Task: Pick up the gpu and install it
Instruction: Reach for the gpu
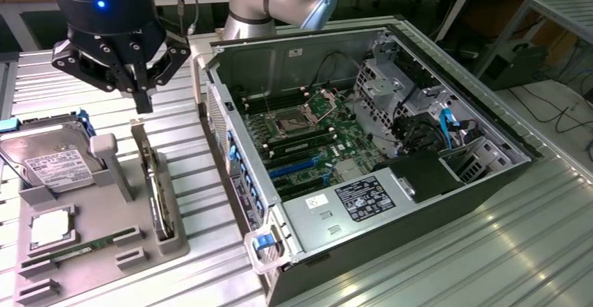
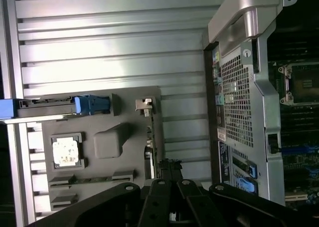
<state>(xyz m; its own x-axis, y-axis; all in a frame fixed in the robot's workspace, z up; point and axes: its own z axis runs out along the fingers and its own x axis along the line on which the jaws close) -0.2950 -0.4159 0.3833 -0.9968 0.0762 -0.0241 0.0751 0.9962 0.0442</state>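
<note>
Grey plastic tray (image 1: pixel 97 213) on the ribbed metal surface (image 1: pixel 519 251) holds your parts. The gpu (image 1: pixel 154 182) stands on its long edge in a slot along the tray side nearest the case (image 1: pixel 426 230). The hard drive (image 1: pixel 51 164) is propped at the other side, a cpu (image 1: pixel 51 227) sits in a square pocket, and a memory stick (image 1: pixel 82 246) lies in a groove. Your hand (image 1: pixel 142 104) hovers just above the gpu's end that lies farther back in the exterior view, fingers pressed together and holding nothing. Judge the card light, stiff and thin, yet fragile: pinch it across its flat faces near the top edge, well clear of the connector edge down in the slot. The case lies open on its side with the motherboard (image 1: pixel 343 137) exposed
</note>
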